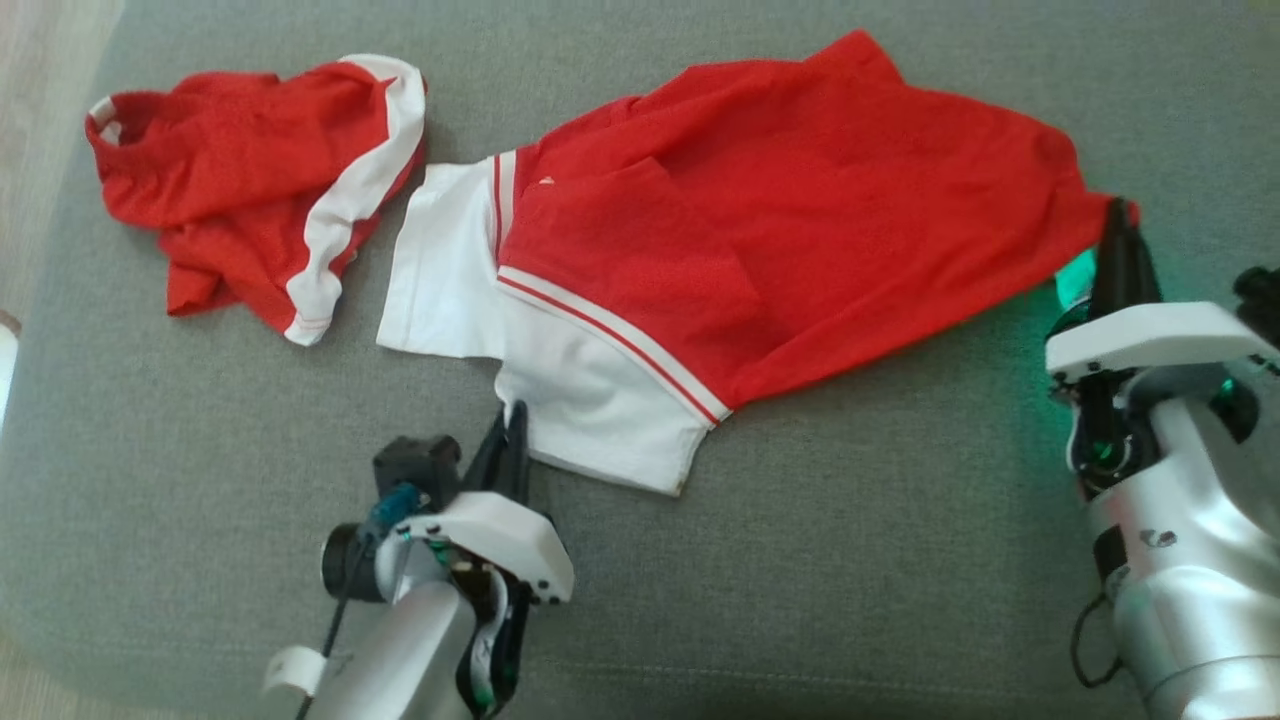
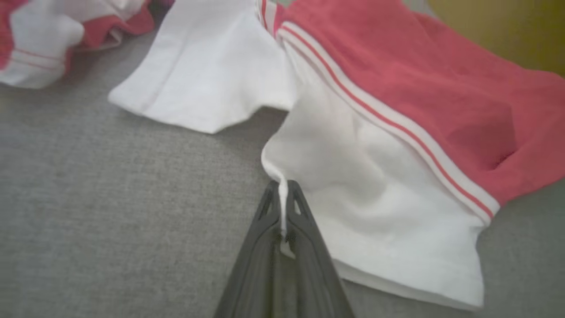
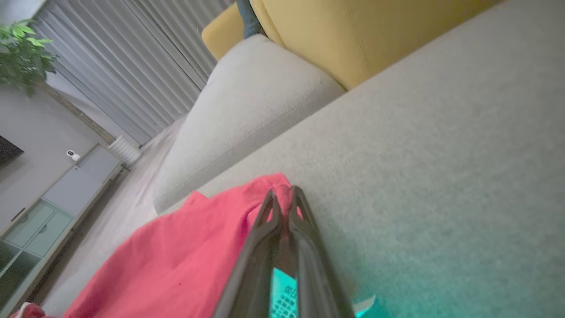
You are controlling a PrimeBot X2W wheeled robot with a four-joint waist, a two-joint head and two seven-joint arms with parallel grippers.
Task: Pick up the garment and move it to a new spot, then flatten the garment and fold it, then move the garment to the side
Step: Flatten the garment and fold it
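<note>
Left gripper [image 1: 515,420] pinches the white hem of the garment [image 1: 780,230], which sprawls across the grey sofa seat [image 1: 900,560]; right gripper [image 1: 1120,220] is clamped on its red corner. Flattening seems in hand; next, pull both corners apart evenly.

The left gripper [image 1: 514,418] points up the head view at lower centre-left, its two dark fingers pressed together on a white corner of the garment [image 1: 760,230], its pale forearm [image 1: 400,650] slanting in from the bottom edge. The right gripper [image 1: 1120,220], at the far right, is likewise closed, pinching the garment's red edge above a silvery forearm [image 1: 1180,560], with a green glow at its wrist.
</note>
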